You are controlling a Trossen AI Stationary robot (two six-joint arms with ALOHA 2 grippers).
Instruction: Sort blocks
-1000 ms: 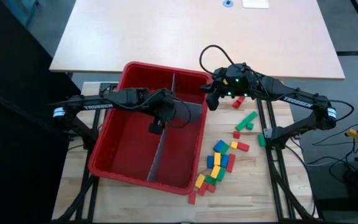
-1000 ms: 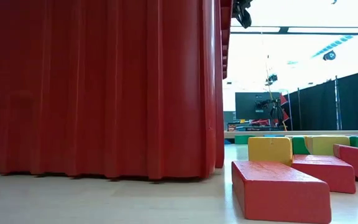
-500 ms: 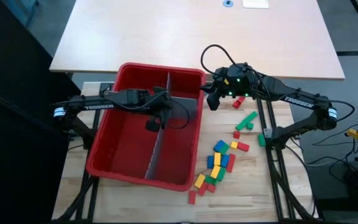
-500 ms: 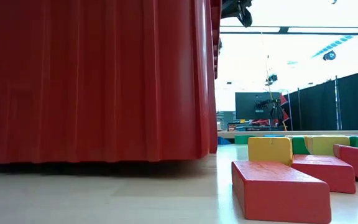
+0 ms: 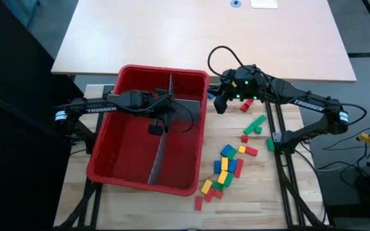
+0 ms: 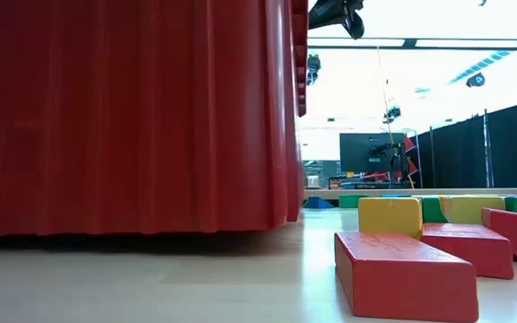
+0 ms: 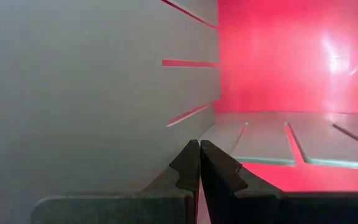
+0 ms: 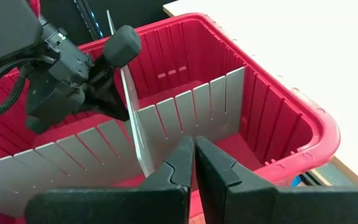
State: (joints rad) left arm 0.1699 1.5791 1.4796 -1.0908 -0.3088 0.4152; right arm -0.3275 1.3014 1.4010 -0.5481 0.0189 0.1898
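Red bin (image 6: 133,117) beside blocks (image 6: 402,269)

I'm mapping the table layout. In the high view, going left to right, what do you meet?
Left arm's base → red bin → left gripper on the grey divider → right gripper → scattered blocks → right arm's base.

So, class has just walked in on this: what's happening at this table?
The left claw is inside the red bin, shut on the grey divider. The bin has slid leftwards over the last second and now sits tilted, one edge off the table. The right claw is shut and hovers by the bin's far right corner. The blocks lie unsorted on the table to the bin's right; none are in the bin.
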